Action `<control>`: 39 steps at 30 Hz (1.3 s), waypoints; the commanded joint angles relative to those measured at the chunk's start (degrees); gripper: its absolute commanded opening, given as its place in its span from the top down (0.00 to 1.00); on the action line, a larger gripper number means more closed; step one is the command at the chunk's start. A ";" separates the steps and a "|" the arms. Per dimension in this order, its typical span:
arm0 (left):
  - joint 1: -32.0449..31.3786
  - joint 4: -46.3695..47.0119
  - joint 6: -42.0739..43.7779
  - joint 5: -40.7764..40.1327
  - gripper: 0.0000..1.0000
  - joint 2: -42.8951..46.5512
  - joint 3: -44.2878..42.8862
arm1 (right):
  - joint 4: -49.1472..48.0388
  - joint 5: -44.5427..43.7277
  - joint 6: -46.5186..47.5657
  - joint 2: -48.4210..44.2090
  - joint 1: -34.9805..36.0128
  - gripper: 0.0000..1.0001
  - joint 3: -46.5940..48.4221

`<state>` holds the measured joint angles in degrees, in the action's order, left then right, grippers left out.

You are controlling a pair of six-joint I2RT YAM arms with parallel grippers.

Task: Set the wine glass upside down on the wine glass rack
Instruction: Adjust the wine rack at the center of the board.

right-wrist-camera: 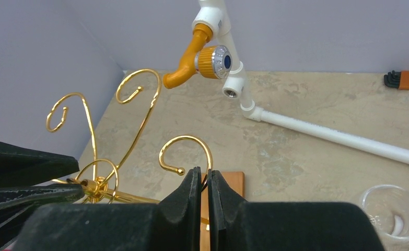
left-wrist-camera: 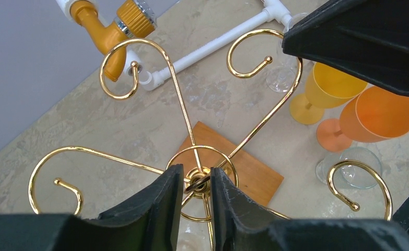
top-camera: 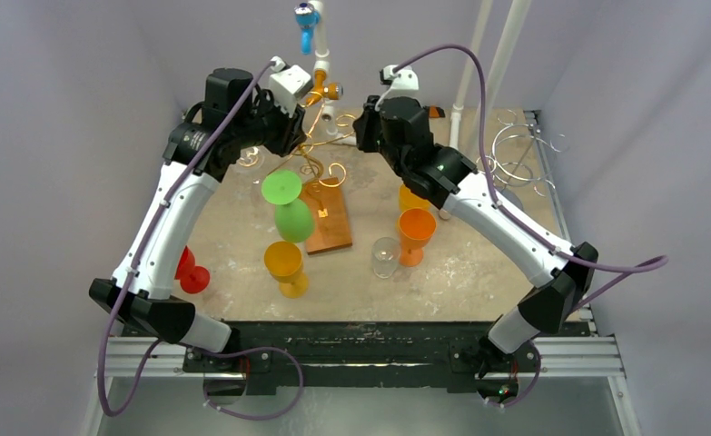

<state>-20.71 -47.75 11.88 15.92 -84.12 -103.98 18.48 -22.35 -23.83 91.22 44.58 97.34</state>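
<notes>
Lavender-grey walls close in a mottled beige tabletop [top-camera: 478, 282]. Green glass [top-camera: 292, 218] is foot-up and tilted at the near-left of the gold rack [left-wrist-camera: 198, 182], over its wooden base [top-camera: 329, 227]; which hook carries it I cannot tell. Left jaws grasp the rack's centre hub; right jaws are clenched on one wire arm. Nearby stand yellow [top-camera: 285, 265], orange [top-camera: 415, 232], clear [top-camera: 386, 257] and red [top-camera: 188, 271] glasses. Behind runs a white pipe [right-wrist-camera: 317, 133] with an orange tap [right-wrist-camera: 191, 57]. The left arm's label [top-camera: 188, 138] is too small to read.
</notes>
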 commanded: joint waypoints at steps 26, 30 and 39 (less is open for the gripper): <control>-2.66 3.68 -0.34 -5.10 0.85 -0.43 3.97 | 7.35 1.50 -8.92 -9.24 7.54 1.00 -16.80; -3.08 4.56 0.16 -4.84 0.85 -0.51 4.42 | 7.52 2.21 -10.16 -9.89 8.68 1.00 -18.96; -4.57 6.18 0.00 -1.91 0.85 -1.03 4.50 | 9.45 1.46 -11.84 -13.60 9.22 0.87 -21.90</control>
<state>-24.60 -41.17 12.14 14.94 -84.14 -100.38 11.92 -28.71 -34.68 75.88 50.96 79.31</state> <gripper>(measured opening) 0.153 0.124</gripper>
